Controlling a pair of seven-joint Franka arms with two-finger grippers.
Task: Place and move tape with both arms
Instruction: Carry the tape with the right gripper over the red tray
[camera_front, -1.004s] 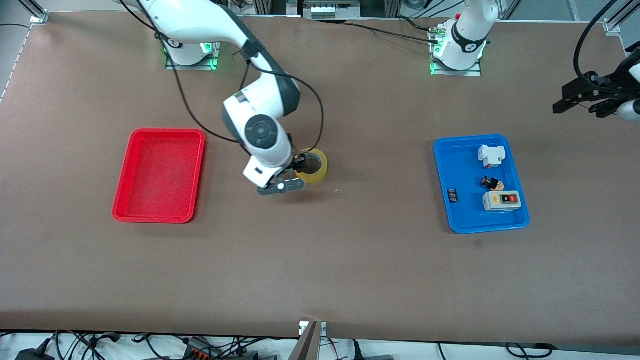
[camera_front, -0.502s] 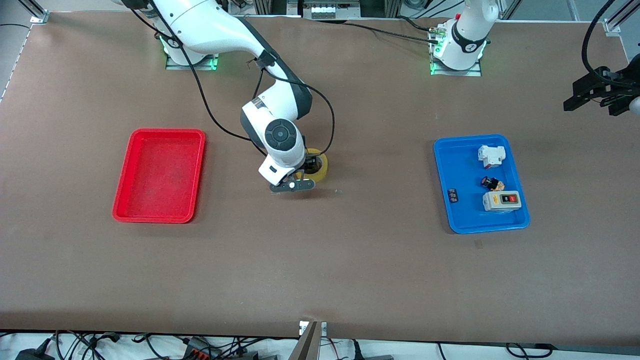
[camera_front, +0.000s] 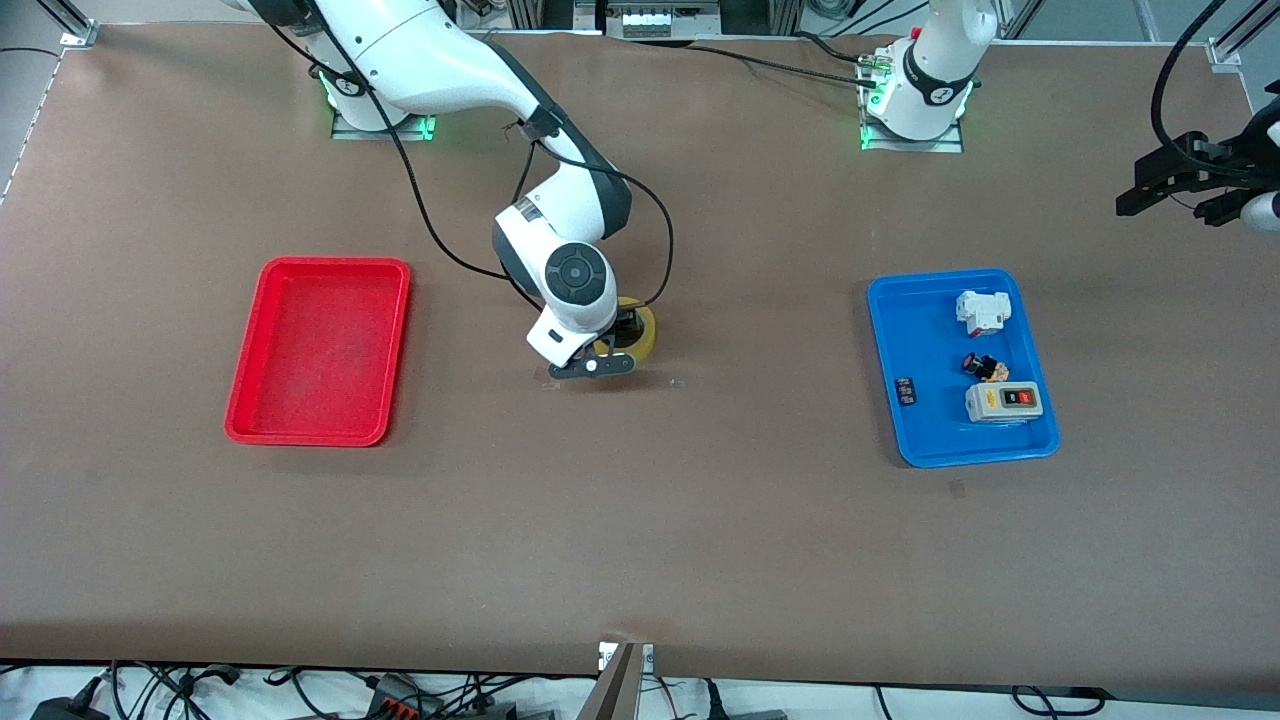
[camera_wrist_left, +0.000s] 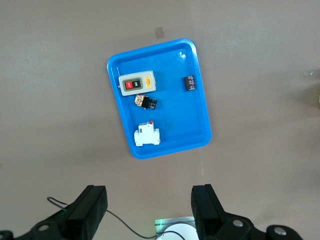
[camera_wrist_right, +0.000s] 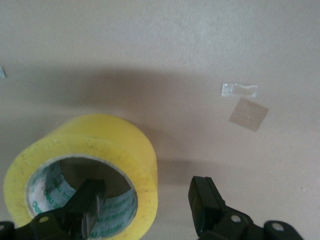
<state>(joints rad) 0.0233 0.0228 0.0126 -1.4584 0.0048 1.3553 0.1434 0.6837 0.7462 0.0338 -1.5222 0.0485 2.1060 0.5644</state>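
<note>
glossy yellow tape (camera_front: 634, 336) ring on matte brown table (camera_front: 640, 520), right gripper (camera_wrist_right: 145, 210) fingers straddling its wall, left gripper (camera_wrist_left: 150, 210) spread

Two white jointed arms (camera_front: 450, 60) with dark grey joint bands, looping black cables, green-lit bases

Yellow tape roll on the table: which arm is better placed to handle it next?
Right. The right hand straddles the wall of the yellow translucent tape roll, one finger inside the core, fingers open. The left hand waits over the table's edge at the left arm's end, open.
</note>
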